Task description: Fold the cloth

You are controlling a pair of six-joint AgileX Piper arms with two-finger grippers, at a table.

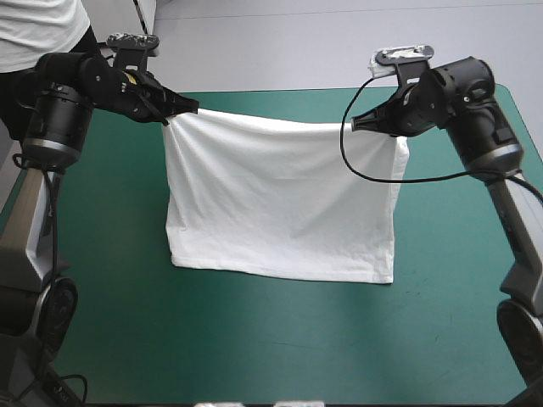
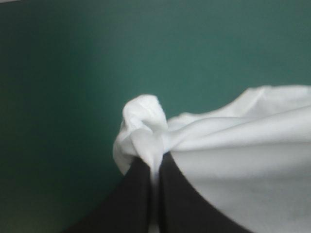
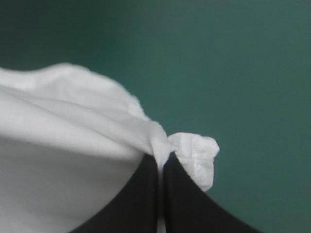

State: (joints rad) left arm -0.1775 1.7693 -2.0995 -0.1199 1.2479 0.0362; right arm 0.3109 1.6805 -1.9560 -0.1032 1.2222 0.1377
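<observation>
1. The T-shirt (image 1: 280, 203) is white and hangs lifted as a broad, nearly rectangular sheet over the middle of the table (image 1: 254, 339).
2. It is held up by its two upper corners, and the top edge sags slightly between them.
3. Its lower edge appears to rest on the table (the hem runs almost straight).
4. Each pinched corner bunches into a small crumpled knot.

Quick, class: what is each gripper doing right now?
Left gripper: shut on the T-shirt, one top corner.
Right gripper: shut on the T-shirt, other top corner.
</observation>
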